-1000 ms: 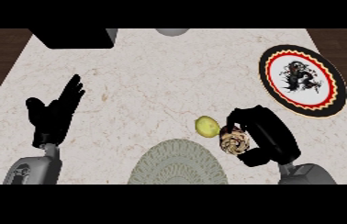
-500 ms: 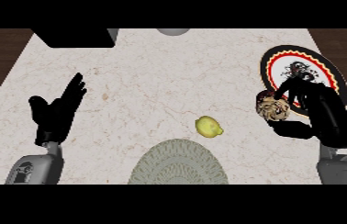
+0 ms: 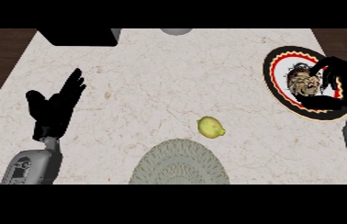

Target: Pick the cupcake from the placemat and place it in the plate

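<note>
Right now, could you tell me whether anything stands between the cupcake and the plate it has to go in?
Nothing visible does. The cupcake is already over the plate, with the right hand curled round it. The lemon lies well aside on the counter.

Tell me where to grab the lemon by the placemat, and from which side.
Judging by its pose, take the lemon across its narrower middle, coming from above. It lies flat, long axis running top-left to bottom-right, just off the placemat edge with bare counter around. The left hand rests open at left.
</note>
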`<state>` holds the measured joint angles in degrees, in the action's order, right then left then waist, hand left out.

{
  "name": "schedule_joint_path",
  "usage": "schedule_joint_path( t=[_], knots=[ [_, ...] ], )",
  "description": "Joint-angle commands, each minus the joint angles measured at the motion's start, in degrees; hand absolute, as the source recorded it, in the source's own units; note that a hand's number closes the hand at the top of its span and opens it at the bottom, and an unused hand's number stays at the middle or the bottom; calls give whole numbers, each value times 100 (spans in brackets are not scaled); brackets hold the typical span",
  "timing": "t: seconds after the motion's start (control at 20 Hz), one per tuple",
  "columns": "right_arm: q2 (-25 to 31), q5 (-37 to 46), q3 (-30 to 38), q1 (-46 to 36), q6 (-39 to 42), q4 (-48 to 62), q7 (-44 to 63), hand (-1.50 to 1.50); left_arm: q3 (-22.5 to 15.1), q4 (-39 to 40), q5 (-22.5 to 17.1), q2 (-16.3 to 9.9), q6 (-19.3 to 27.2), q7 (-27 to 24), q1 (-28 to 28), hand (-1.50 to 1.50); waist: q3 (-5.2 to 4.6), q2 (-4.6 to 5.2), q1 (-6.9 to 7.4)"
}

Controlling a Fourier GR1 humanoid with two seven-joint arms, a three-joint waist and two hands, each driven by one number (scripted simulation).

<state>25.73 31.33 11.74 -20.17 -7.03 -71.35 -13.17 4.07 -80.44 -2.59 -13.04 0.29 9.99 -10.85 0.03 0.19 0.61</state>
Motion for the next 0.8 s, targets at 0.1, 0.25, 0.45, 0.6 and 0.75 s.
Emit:
schedule_joint_path(
  t=[0.1,0.25,0.45,0.6,0.75],
  knots=[
    [296,76,397,-840,-373,2313,-1126,150,59,400,16,147,-26,-325,-38,0,2,21,30],
    [656,430,361,-1445,-447,3318,-1260,150,-88,-50,131,77,-35,-38,64,0,6,33,117],
    [1072,566,258,-1807,161,4245,-1534,150,32,316,-25,105,-161,-206,-171,0,8,65,140],
    [1021,280,476,-2005,707,4852,-1374,-150,-117,229,160,220,30,-70,-242,0,16,88,189],
    [1196,412,380,-1916,792,5241,-2450,-150,22,179,102,86,-30,-70,-216,0,19,85,181]
  ],
)
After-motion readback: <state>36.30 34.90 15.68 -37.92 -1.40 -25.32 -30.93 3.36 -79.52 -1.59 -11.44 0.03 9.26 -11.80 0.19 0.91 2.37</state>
